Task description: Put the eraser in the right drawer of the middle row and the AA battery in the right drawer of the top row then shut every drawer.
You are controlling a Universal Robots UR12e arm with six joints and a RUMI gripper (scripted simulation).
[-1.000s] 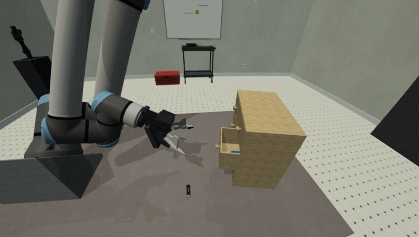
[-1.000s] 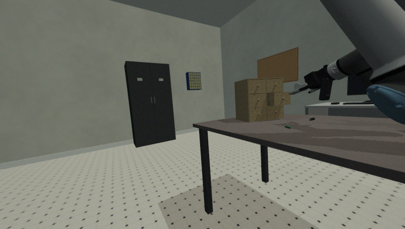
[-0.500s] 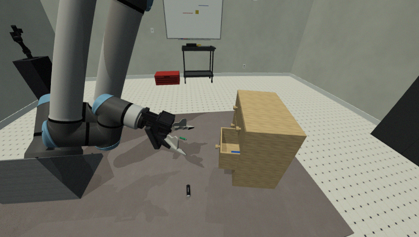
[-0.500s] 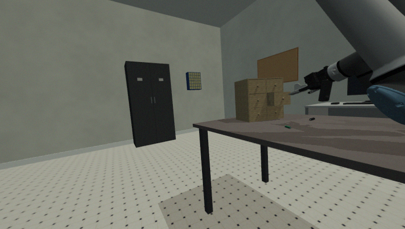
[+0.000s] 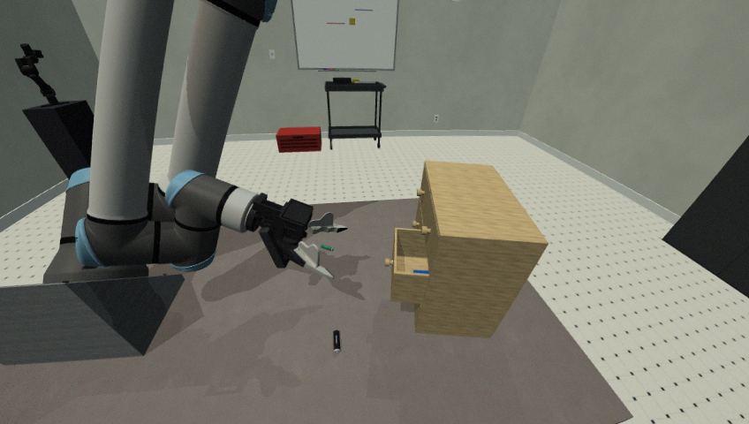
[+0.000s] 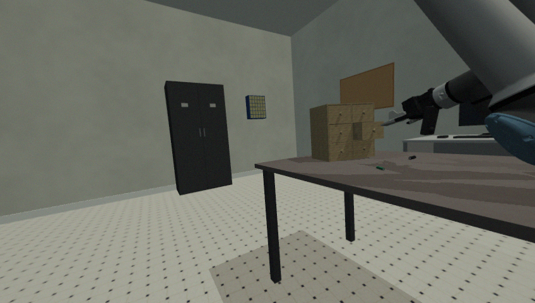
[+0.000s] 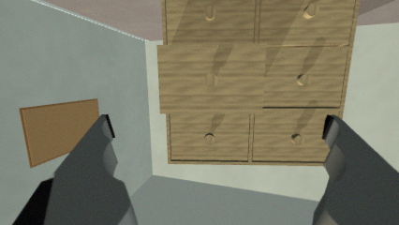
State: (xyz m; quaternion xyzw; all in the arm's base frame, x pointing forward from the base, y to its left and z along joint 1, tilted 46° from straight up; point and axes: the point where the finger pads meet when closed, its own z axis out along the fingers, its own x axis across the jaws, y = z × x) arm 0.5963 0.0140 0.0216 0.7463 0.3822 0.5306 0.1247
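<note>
- Currently, the eraser [image 5: 420, 271] is showing as a flat, bright blue strip with a straight edge; the chest body is hiding whatever lies farther in.
- It is lying in the open right drawer of the middle row [image 5: 410, 287] [image 6: 378, 130] [image 7: 187, 94], near the side wall toward 6 o'clock in the top view.
- The top view is revealing the drawer's inside and the eraser; the exterior and wrist views are showing only the drawer's outside.
- The exterior view is showing the other five drawer fronts sitting shut in the upright wooden chest [image 5: 483, 200] [image 6: 318, 135] [image 7: 300, 33].
- The wrist view is presenting the chest upside down, with the open drawer sticking out on the 9 o'clock side.
- The eraser's visible strip is running from 9 to 3 o'clock in the top view; its full long axis is staying unclear.
- On the table [image 5: 472, 389] [image 6: 431, 187], a black cylinder [image 5: 336, 341] [image 6: 412, 157] is pointing its silvery end toward 6 o'clock, while a green cylinder [image 5: 327, 247] [image 6: 380, 168] is slanting from 10 to 4.
- The gripper [image 5: 339, 253] [image 6: 393, 124] [image 7: 214, 116] is holding its jaws wide apart, gripping nothing, with the chest standing toward 3 o'clock.

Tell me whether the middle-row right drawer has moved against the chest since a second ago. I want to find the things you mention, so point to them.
No. The drawer [image 5: 410, 288] [image 6: 372, 130] [image 7: 187, 80] stands pulled out equally far from the chest [image 5: 480, 201] [image 6: 318, 133] [image 7: 251, 141].
</note>
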